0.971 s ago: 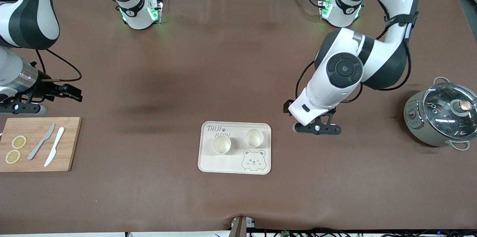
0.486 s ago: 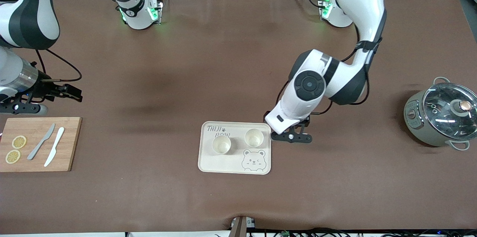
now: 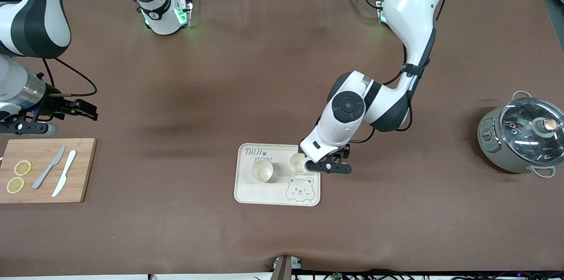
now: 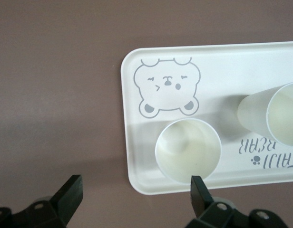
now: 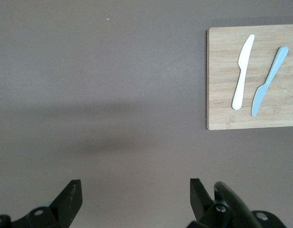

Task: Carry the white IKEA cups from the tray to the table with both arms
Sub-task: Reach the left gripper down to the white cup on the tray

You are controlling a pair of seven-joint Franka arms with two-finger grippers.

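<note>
My left gripper (image 3: 327,166) hangs over the edge of the cream rectangular bear-print tray (image 3: 264,194) that faces the left arm's end of the brown surface (image 3: 282,73). Its two black fingers (image 4: 200,192) are spread wide and grip nothing. In the left wrist view, one finger stands over the rim of the first small cream-white handleless cup (image 4: 188,151); the other finger is over bare surface just off the tray.

Both cups stand upright on the tray, in the half farther from the front camera. The first cup (image 3: 299,163) is beside the tray edge toward the left arm's end, just above the printed bear face (image 3: 299,189) in the front view. The second cream-white cup (image 3: 261,171) stands beside it, apart, toward the right arm's end, next to the printed lettering (image 3: 257,154). The tray lies near the middle of the surface, closer to the edge at the front camera.

My right gripper (image 3: 66,110) waits near the edge at the right arm's end, fingers (image 5: 70,199) wide apart and holding nothing. A rectangular bamboo cutting board (image 3: 83,170) there carries a grey knife (image 3: 48,173), a white knife (image 3: 64,179) and two lemon slices (image 3: 18,176).

A grey lidded pot (image 3: 520,138) stands at the edge of the left arm's end.
</note>
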